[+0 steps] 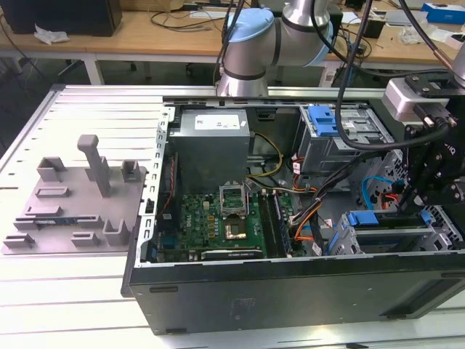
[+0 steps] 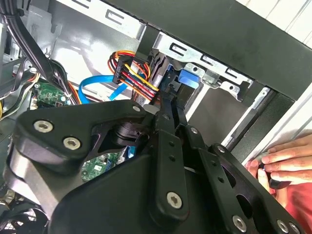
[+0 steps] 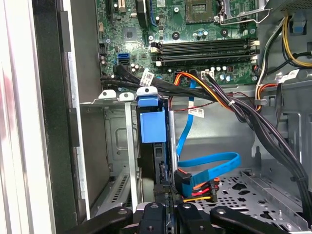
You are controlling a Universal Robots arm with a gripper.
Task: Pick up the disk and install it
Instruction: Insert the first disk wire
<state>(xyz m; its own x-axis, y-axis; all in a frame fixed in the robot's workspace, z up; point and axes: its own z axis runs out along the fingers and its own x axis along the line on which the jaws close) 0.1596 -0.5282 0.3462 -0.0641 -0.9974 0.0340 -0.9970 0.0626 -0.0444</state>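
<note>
You see the open computer case (image 1: 290, 294) lying on its side on the white table (image 1: 73, 305), with the green motherboard (image 1: 218, 218) in its middle. The disk (image 1: 363, 219) stands on its edge in the metal drive cage (image 1: 407, 243), in the corner of the case at the exterior view's right, near the front wall. In the first wrist view you look along the disk (image 3: 152, 127) from behind: its light-blue bracket points toward the motherboard (image 3: 195, 29), and the cage wall (image 3: 117, 141) is just beside it. A blue flat cable (image 3: 214, 165) curves on the other side of the disk, near it.

The gripper (image 3: 168, 197) reaches down into this corner. Its two black fingers (image 3: 155, 214) are drawn close together and pinch the thin dark edge of the disk between them. In the second wrist view you see the same narrow grip (image 2: 168, 105) with the blue bracket (image 2: 189, 79) just past the fingertips, inside the cage.

A person's hands hold a small dark object beyond the case, apart from the gripper. A grey fixture plate (image 1: 73, 196) lies on the table outside the case, at the exterior view's left
</note>
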